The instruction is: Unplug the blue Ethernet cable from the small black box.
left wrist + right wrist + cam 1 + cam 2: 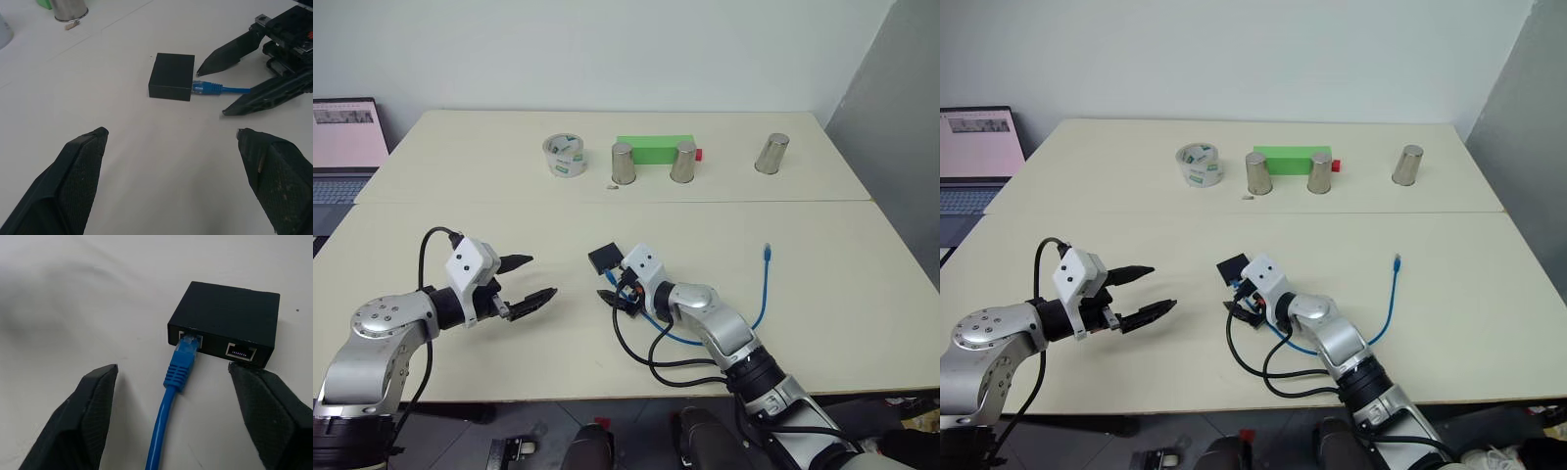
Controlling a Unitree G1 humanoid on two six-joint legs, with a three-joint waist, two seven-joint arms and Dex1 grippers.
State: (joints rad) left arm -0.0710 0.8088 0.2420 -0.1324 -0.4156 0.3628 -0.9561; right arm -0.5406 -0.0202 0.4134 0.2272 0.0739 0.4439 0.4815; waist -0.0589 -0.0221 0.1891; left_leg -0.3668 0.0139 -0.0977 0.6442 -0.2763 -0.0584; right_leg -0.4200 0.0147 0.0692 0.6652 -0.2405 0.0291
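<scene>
The right end effector [171,406] straddles the blue Ethernet cable [171,382], fingers apart, cable plugged into the small black box [230,318]; the left end effector [527,282] gapes, empty.

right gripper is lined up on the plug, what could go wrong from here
The small black box lies loose on the table, and the left gripper hangs open apart from it, so pulling may drag the box along. The right gripper straddles the blue Ethernet cable behind its plug; closing there may grip only the cord, leaving the plug seated.
</scene>
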